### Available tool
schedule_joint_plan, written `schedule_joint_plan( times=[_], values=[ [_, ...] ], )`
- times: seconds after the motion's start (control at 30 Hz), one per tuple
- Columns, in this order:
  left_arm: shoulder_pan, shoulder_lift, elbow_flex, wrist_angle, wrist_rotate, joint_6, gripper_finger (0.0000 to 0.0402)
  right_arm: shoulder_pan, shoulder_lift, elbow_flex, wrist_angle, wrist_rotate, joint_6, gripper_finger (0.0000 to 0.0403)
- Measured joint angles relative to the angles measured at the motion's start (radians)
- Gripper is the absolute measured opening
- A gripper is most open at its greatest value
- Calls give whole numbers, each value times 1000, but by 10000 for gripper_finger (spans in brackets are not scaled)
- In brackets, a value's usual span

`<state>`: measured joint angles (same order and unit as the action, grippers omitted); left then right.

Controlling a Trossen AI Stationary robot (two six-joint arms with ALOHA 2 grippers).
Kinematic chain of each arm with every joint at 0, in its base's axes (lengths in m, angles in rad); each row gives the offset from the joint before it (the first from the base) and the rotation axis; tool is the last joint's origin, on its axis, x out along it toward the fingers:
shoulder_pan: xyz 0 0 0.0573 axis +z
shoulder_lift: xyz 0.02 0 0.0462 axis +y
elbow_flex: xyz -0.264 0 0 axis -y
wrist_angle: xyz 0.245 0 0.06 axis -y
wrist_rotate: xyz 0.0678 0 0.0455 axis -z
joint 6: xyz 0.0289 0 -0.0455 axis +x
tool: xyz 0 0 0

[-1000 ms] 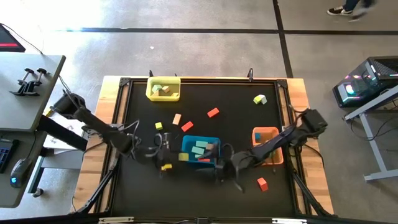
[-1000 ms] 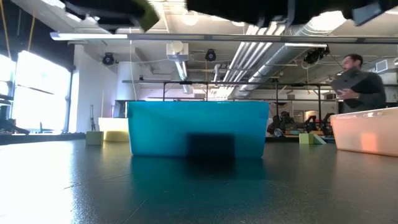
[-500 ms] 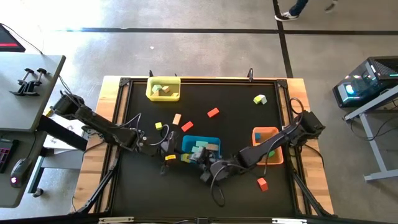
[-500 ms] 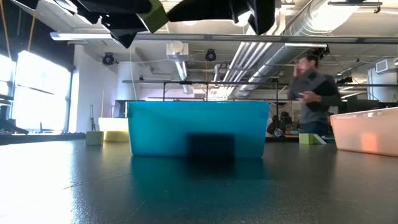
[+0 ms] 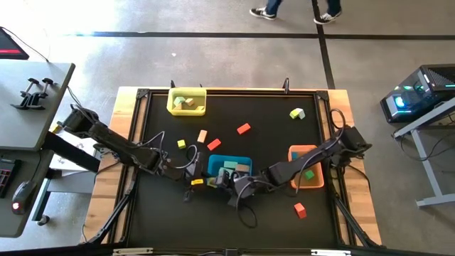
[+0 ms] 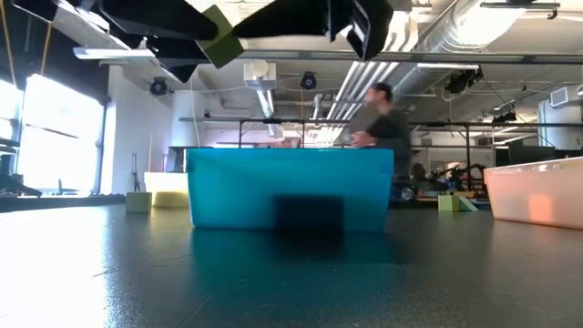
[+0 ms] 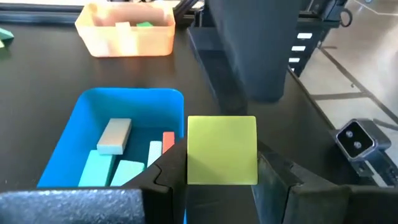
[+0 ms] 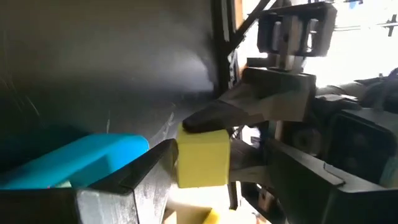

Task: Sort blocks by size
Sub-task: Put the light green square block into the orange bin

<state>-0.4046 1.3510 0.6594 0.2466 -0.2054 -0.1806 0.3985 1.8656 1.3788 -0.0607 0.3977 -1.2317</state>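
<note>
A lime-yellow cube with flat, plain faces and square edges is shown held between the two dark fingers of the left gripper. The jaws are clamped on the cube's two opposite sides, and the cube's upper part stands clear above the fingertips. In the high view the cube is seen above the tabletop, just outside the 9 o'clock wall of the blue tray, slightly toward 6 o'clock of the tabletop's centre. In the low view it hangs tilted on one corner, well above the tray.

The right gripper is placed just beside the left one, over the 6 o'clock edge of the blue tray. Its jaws are closed in to about the cube's width, and the cube appears between them in the right wrist view; whether they touch it cannot be told.

Inside the blue tray, pale green bars, a tan block and a red block lie flat. The orange tray stands at 3 o'clock and the yellow tray at 11 o'clock, each holding blocks. Loose blocks lie on the tabletop: a red one near the centre, a lime one toward 2 o'clock and a red one toward 5 o'clock.

A blurred person is seen beyond the tabletop.
</note>
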Motion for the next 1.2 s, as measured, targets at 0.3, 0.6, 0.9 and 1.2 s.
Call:
schedule_joint_plan(
  times=[0.3, 0.6, 0.9, 1.2],
  values=[
    [14, 0, 2, 23, 21, -2, 115, -19, 53, -2, 25, 14, 4, 245],
    [14, 0, 2, 21, 24, -3, 116, -24, 53, -2, 34, 18, 117, 188],
    [14, -4, 2, 6, 31, 0, 164, -22, 51, 0, -24, -7, 337, 129],
    [13, -99, 3, -152, -35, -26, 168, 8, 46, -64, -247, 56, 687, 129]
  ],
)
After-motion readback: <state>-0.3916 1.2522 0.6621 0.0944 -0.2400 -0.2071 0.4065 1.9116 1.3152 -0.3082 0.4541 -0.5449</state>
